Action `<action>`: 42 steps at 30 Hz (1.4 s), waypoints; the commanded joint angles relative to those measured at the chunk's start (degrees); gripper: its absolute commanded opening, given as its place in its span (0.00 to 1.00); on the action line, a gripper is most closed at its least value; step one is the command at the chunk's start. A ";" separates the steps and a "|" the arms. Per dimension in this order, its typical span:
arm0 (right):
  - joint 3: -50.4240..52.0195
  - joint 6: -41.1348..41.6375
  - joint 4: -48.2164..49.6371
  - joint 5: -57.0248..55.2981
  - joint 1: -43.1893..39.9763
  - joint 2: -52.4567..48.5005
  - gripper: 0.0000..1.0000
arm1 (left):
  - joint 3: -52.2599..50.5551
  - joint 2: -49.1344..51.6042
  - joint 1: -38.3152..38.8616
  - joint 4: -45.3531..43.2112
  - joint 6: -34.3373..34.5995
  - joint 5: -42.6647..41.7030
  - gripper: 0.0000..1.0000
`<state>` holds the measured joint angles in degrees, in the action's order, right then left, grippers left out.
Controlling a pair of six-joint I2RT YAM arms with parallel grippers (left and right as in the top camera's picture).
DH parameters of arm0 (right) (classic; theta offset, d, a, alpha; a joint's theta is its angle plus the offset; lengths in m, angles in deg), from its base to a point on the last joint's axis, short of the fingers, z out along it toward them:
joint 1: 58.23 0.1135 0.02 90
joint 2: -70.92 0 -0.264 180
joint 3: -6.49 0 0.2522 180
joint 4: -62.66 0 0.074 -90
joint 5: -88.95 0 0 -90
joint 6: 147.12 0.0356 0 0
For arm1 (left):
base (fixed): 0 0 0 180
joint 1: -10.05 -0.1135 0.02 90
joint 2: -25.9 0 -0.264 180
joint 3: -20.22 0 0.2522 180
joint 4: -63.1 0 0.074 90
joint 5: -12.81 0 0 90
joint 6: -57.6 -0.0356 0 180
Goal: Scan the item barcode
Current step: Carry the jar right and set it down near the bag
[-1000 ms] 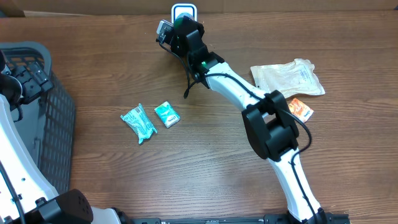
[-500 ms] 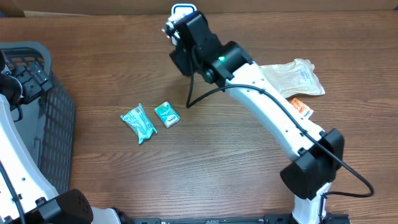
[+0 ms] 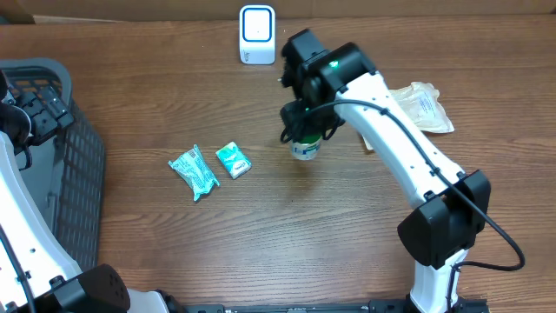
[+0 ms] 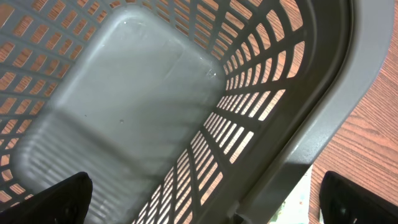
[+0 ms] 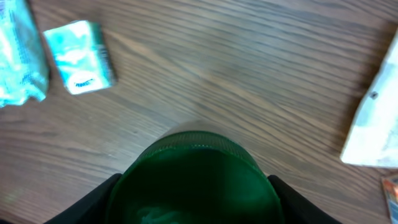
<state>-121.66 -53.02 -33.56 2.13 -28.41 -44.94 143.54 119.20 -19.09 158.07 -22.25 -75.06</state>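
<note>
From overhead, a green-lidded jar point(image 3: 305, 149) is seen pinched in the right claw point(image 3: 303, 135) and held above the table point(image 3: 287, 235), in front of the scanner point(image 3: 257, 23) and off to one side. It is being carried away from the scanner, and no barcode can be made out. A teal box point(image 3: 233, 161) and a teal packet point(image 3: 193, 172) lie further from the scanner, and nothing is seen between it and the jar. In the left wrist view, the left claw point(image 4: 208, 202) is spread wide over a grey basket point(image 4: 298, 124), apparently parked clear. In the right wrist view, the jar's lid is gripped between both fingers point(image 5: 102, 202).
</note>
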 commanded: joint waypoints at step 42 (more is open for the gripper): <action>19.56 3.41 10.21 -1.99 -34.80 0.70 0.67 | 0.39 0.20 -0.09 -0.04 0.37 -0.11 0.99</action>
<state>-102.34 -50.88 -23.24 0.14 -63.01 -44.98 143.54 119.20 -19.09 158.07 -22.25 -75.04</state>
